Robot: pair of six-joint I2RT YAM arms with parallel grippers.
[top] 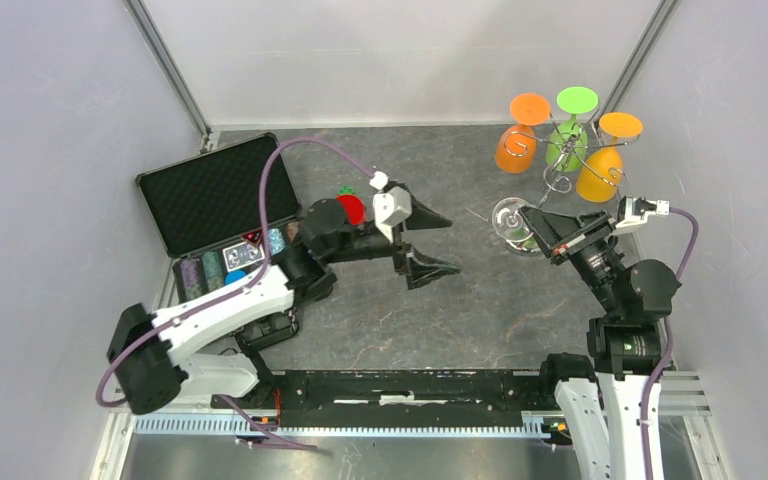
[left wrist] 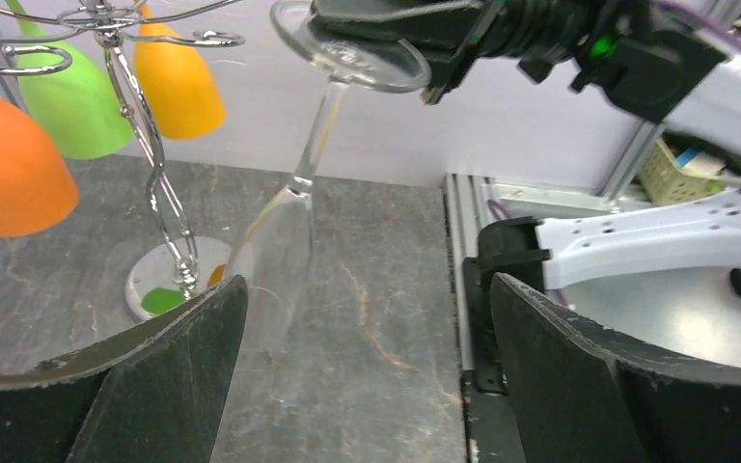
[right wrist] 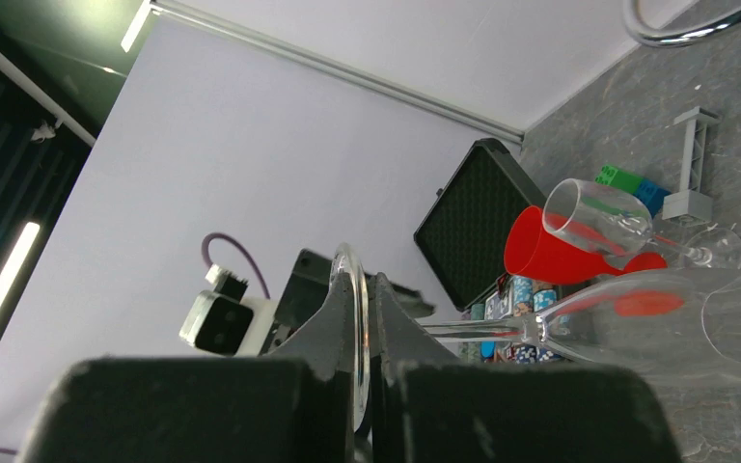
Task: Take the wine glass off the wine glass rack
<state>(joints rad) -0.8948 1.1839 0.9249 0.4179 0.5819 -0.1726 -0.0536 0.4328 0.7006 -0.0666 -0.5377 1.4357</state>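
Right gripper (right wrist: pixel 365 313) was clamped on the foot of the wine glass (left wrist: pixel 280 246), which hung free beside the wine glass rack (left wrist: pixel 154 174), bowl down, stem tilted; the left gripper (left wrist: pixel 367 318), jaws apart, faced it squarely

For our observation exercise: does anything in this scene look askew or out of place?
Yes. The clear wine glass is off the rack, pinched by the edge of its foot in the right gripper. It hangs bowl-down and clearly tilted. Nothing looks spilled or broken.
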